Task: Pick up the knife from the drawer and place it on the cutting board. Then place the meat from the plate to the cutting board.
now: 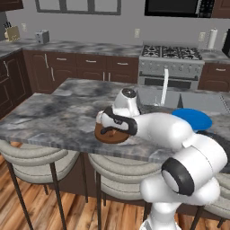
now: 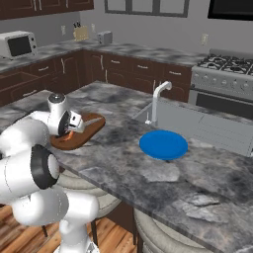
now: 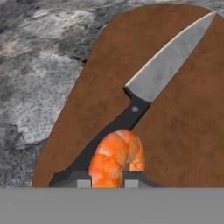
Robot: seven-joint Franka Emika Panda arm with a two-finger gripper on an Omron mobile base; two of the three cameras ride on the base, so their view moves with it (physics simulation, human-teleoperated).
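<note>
grey marble counter (image 1: 54, 117), faucet (image 2: 157, 99), stove (image 1: 170, 56)

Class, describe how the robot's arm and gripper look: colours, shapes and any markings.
The arm is glossy white, built of rounded, bulbous segments with dark rings at the joints. One joint ends in a grey round cap. The gripper has two small dark fingers with pale grey pads. No cables or markings are visible.

Grey marble island counter (image 1: 54, 114) with sink (image 2: 207, 126) and white faucet (image 2: 157, 99); dark brown cabinets (image 1: 90, 67) behind, steel range (image 1: 170, 63), grey wall (image 1: 90, 27), cushioned stools (image 1: 36, 157), wood plank floor (image 1: 40, 211).
</note>
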